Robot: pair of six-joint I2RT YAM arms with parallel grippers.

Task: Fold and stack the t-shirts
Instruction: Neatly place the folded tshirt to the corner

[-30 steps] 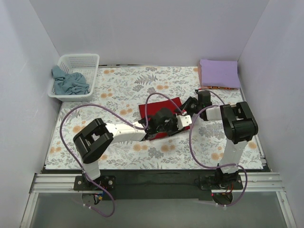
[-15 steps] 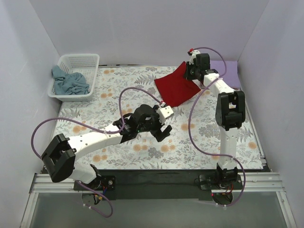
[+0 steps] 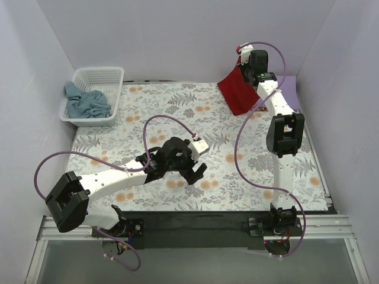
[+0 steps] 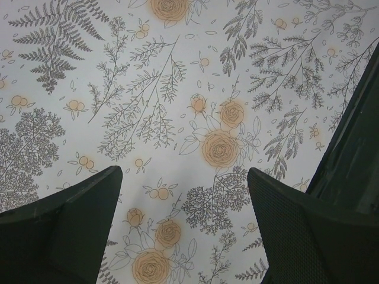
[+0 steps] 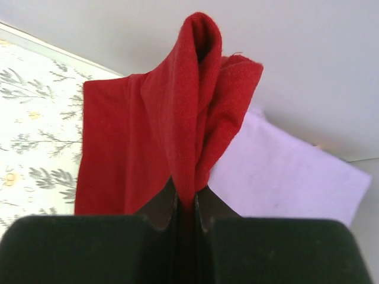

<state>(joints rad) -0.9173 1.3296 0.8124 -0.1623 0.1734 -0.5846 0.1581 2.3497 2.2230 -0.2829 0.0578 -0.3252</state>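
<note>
My right gripper (image 3: pixel 247 76) is shut on a bunched fold of the deep red t-shirt (image 3: pixel 235 93) and holds it up at the back right, so the cloth hangs toward the table. In the right wrist view the red t-shirt (image 5: pixel 136 142) rises from the shut gripper (image 5: pixel 186 192), and the folded lavender t-shirt (image 5: pixel 284 171) lies just behind it. The lavender t-shirt (image 3: pixel 292 97) is partly hidden by the arm. My left gripper (image 3: pixel 195 168) hovers open over the floral cloth near the middle, with nothing between its fingers (image 4: pixel 65 231). A blue-grey t-shirt (image 3: pixel 87 102) lies crumpled in the basket.
The white lattice basket (image 3: pixel 99 71) stands at the back left corner. The floral table cloth (image 3: pixel 154 112) covers the table. White walls close in the back and both sides. Purple cables loop over both arms.
My left gripper opened, let go of the red t-shirt and drew back toward the near middle. My right arm carried the red t-shirt from the middle to the back right.
</note>
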